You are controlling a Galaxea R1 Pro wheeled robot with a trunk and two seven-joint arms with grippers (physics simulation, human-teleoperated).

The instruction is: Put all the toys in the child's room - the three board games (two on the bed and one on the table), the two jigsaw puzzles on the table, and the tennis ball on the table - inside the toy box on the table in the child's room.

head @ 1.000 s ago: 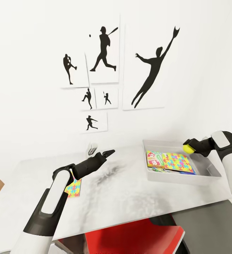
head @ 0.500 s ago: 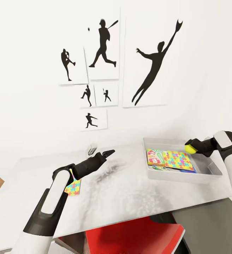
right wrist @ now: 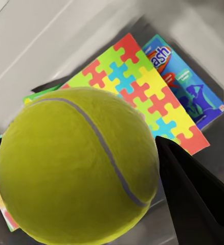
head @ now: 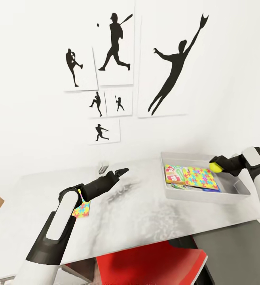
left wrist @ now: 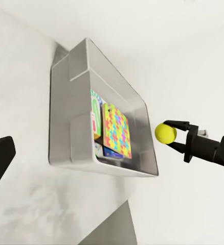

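Head view shows the right claw (head: 216, 164) clamped on the tennis ball (head: 214, 166), held above the toy box (head: 209, 195) near its far rim. Released there, the ball may bounce off the puzzle (head: 201, 177) inside and roll out. Left claw (head: 120, 172) hovers over the worktop (head: 145, 213), fingers wide open; a second puzzle (head: 80, 209) lies beside that arm.
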